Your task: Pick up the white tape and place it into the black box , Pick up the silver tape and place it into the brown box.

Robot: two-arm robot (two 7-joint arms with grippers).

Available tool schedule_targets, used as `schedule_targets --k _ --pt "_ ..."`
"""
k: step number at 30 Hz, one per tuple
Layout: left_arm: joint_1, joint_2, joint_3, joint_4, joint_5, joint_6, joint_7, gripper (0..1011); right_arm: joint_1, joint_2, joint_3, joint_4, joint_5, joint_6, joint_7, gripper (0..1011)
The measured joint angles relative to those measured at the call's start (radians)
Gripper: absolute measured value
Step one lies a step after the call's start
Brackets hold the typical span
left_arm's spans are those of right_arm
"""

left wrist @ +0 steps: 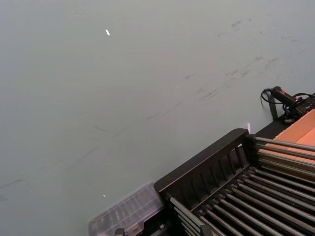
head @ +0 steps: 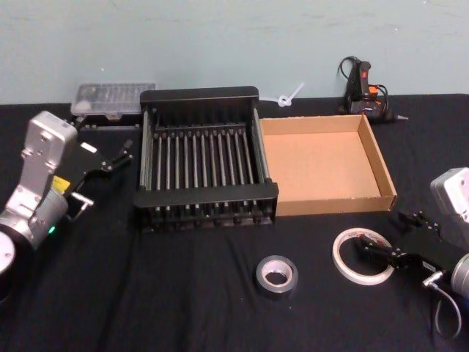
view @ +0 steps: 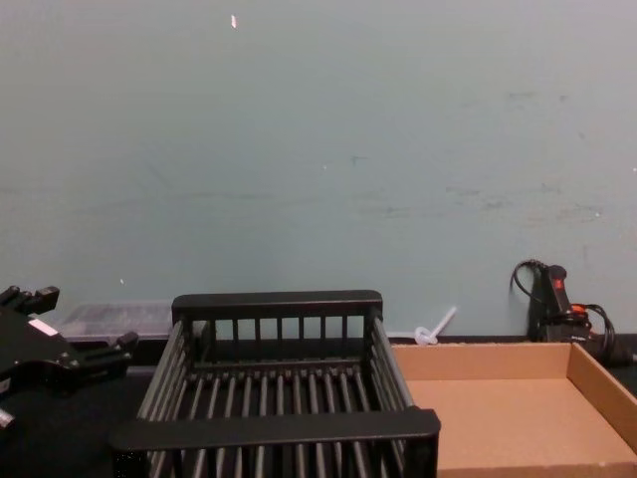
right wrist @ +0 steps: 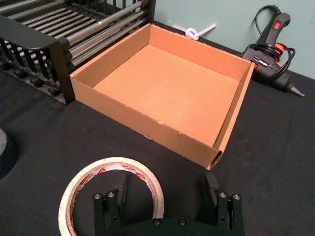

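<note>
The head view looks down on the whole table. The chest view looks low and level at the wall, sharing the black box [view: 276, 398] and the brown box [view: 518, 413]. Both wrist views see these boxes closer.
</note>
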Motion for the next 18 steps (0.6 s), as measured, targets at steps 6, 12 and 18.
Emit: schedule_targets --k 6,12,18 --pt "0.000 0.000 0.000 0.000 0.000 0.000 0.000 1002 0.001 -0.012 0.005 0.009 -0.007 0.007 0.011 1002" --pt "0.000 0.000 0.000 0.000 0.000 0.000 0.000 1001 0.001 -0.025 0.014 0.016 -0.012 0.019 0.027 1002" --pt "0.000 0.000 0.000 0.000 0.000 0.000 0.000 1001 0.001 -0.037 0.022 0.021 -0.016 0.028 0.042 1002"
